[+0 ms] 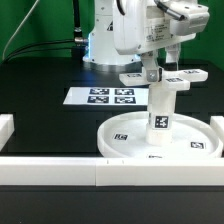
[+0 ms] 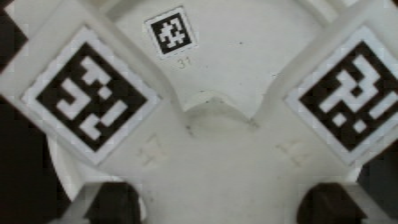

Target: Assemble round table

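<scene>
The large round disc lies flat near the front bar, tags on its flat inner face. The short thick cylinder leg stands upright on its middle. The cross-shaped base sits level on top of the leg, its tagged arms spreading out. My gripper comes straight down onto the base and is shut on one arm of it. In the wrist view the base fills most of the frame with two tags, and its white plastic spans the gap between my dark fingers at the gripper.
The marker board lies flat on the black table behind the disc. A long white border bar runs along the front, another stands at the exterior view's left. The robot's base rises at the back.
</scene>
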`<state>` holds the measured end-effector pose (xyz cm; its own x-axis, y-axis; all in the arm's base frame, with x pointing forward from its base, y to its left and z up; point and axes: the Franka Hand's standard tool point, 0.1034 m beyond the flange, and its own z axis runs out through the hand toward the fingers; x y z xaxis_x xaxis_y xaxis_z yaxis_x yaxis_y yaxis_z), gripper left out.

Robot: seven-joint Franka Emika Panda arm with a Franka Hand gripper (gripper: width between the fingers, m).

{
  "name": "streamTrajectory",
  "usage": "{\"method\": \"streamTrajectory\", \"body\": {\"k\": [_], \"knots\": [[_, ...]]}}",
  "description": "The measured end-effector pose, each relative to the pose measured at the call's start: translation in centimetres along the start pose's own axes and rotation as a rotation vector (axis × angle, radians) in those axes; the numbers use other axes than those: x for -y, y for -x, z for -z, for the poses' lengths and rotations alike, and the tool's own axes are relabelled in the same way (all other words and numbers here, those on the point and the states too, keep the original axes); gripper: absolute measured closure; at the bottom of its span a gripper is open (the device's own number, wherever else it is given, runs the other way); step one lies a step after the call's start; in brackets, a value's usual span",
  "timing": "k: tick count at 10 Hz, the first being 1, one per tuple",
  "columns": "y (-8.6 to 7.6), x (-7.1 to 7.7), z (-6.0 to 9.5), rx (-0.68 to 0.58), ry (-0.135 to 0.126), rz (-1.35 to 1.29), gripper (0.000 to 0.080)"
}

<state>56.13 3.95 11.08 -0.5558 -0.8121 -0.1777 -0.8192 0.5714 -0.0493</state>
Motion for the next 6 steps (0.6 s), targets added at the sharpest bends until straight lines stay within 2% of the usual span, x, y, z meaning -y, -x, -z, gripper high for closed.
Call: {"method": "streamTrajectory", "body": {"k": [1,2,4,6], "knots": [[0.2,0.1,0.7,0.012,0.002,0.027,0.0209],[0.6,0.2,1.7,0.03,-0.004,0.033,0.0163],[1.4,0.3,3.3,0.063,-0.016,0.041,0.0152],[1.3,0.2,3.1,0.059,-0.015,0.07,0.0151]]}}
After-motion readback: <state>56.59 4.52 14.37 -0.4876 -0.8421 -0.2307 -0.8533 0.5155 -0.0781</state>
